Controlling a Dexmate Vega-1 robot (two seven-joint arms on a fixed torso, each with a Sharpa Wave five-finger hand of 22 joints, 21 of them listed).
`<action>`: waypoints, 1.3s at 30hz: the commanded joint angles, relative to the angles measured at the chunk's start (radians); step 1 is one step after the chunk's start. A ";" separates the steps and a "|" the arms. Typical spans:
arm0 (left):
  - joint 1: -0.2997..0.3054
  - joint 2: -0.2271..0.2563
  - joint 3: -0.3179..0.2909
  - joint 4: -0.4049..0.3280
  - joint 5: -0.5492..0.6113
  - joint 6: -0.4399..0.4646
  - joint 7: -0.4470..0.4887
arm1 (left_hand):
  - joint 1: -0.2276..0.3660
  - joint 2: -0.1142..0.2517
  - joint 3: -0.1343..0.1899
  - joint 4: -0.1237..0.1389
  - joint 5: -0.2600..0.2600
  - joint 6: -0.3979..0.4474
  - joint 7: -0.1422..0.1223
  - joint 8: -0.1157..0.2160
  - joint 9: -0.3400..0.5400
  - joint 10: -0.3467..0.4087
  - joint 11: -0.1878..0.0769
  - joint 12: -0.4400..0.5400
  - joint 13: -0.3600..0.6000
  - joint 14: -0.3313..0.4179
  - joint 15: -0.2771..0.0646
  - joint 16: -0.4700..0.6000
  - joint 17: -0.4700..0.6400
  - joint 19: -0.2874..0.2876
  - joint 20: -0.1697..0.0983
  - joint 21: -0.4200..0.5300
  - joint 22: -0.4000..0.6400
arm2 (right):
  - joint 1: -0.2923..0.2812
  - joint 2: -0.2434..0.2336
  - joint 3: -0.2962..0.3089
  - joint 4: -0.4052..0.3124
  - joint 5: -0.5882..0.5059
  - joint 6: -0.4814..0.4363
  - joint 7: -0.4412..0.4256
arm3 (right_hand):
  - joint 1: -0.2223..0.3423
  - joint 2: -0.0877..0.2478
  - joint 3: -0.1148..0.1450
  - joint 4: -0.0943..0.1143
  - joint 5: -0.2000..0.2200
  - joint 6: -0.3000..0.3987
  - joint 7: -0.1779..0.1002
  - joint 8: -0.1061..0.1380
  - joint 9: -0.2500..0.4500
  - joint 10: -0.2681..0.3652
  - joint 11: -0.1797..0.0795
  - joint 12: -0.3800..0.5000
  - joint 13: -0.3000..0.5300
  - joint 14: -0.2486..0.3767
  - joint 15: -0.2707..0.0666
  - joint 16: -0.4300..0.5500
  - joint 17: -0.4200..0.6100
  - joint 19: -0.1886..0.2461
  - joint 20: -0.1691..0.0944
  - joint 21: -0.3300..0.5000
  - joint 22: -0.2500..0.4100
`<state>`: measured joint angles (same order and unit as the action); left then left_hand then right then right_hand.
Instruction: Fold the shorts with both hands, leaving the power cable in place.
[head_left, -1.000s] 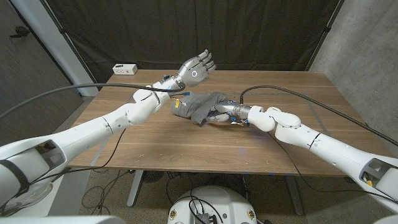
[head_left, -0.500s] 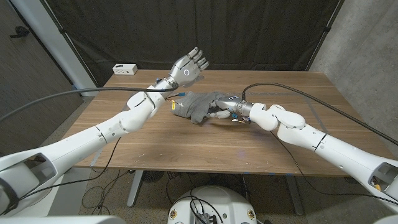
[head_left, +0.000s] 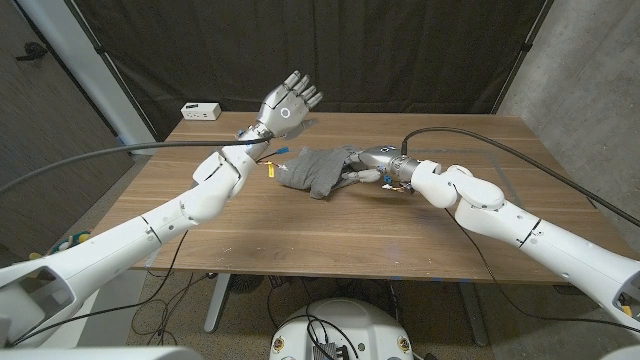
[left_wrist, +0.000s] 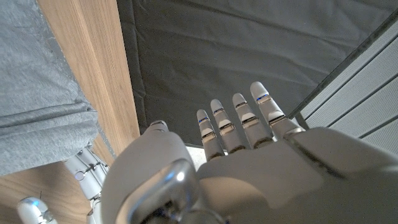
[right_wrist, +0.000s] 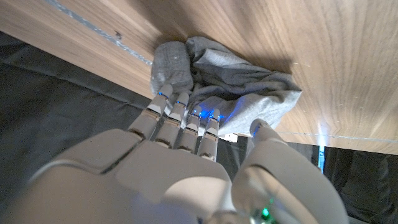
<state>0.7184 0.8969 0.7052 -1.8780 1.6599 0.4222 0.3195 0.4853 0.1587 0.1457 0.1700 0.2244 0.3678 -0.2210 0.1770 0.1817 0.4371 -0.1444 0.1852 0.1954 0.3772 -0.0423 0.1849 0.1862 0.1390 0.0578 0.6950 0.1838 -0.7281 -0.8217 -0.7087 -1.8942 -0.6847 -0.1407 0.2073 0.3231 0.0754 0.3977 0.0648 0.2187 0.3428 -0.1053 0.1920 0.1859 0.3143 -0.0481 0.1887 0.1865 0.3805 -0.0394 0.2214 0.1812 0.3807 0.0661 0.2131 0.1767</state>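
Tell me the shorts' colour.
Plain grey shorts, clearest in the right wrist view.

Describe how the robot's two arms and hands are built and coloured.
Both arms have glossy white rounded shells with bulbous joints. Each ends in a silver-grey metal robot hand, left and right, with segmented fingers and pale tips. A black cable runs along each arm. A small round mark sits on the left hand's back; blue lights glow at the right hand's fingers.

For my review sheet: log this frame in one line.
left hand: raised, open | right hand: touching shorts | shorts: bunched on table
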 joint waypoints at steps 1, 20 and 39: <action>0.108 0.009 -0.097 -0.066 -0.092 0.071 -0.047 | -0.020 0.001 -0.003 -0.004 -0.003 -0.017 0.001 -0.005 0.000 -0.020 0.012 -0.003 -0.001 -0.018 -0.101 -0.004 -0.001 0.000 0.010 -0.004 0.004 | -0.059 -0.031 0.070 -0.065 0.000 -0.120 -0.059 | 0.019 0.005 0.004 -0.012 0.006 0.007 0.004 0.001 0.000 0.007 0.003 0.004 0.001 0.001 -0.054 -0.004 0.002 0.008 0.000 -0.004 0.001; 0.247 -0.009 -0.216 -0.158 -0.263 0.161 -0.099 | -0.065 -0.007 -0.007 -0.011 -0.010 -0.094 0.003 -0.009 -0.001 -0.082 0.043 -0.004 -0.002 -0.067 -0.069 -0.007 -0.003 -0.005 0.017 -0.015 0.004 | -0.120 -0.012 0.135 -0.061 0.122 -0.132 -0.230 | 0.004 0.070 0.026 0.011 0.004 0.001 0.000 -0.002 0.000 -0.002 -0.010 -0.002 0.002 -0.059 -0.061 -0.028 0.011 -0.006 -0.026 -0.011 0.002; 0.444 -0.042 -0.444 -0.296 -0.749 0.168 -0.043 | -0.140 0.012 0.005 -0.012 -0.011 -0.250 0.099 -0.008 -0.004 -0.212 0.055 -0.004 -0.006 -0.190 -0.010 -0.011 -0.008 -0.082 0.019 -0.065 0.005 | -0.189 0.022 0.223 0.009 0.391 0.053 -0.400 | -0.024 0.058 0.018 0.020 -0.010 -0.117 -0.014 -0.022 0.001 -0.111 -0.018 -0.016 0.002 -0.233 -0.063 -0.053 0.005 -0.080 -0.060 -0.026 0.001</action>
<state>1.0581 0.8762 0.3905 -2.1016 1.2025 0.6041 0.2492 0.3631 0.1611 0.1399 0.1558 0.2107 0.1504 -0.1468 0.1700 0.1765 0.2492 -0.0827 0.1813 0.1907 0.2101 -0.0395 0.1772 0.1766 0.0781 0.0748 0.6422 0.1837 -0.8835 -0.8199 -0.5276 -1.9265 -0.4291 -0.1856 -0.1068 0.3089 0.1327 0.4181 0.0832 0.2136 0.2423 -0.1174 0.1733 0.1861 0.2183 -0.0642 0.1763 0.1866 0.1618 -0.0367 0.1700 0.1858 0.3115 0.0057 0.1883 0.1769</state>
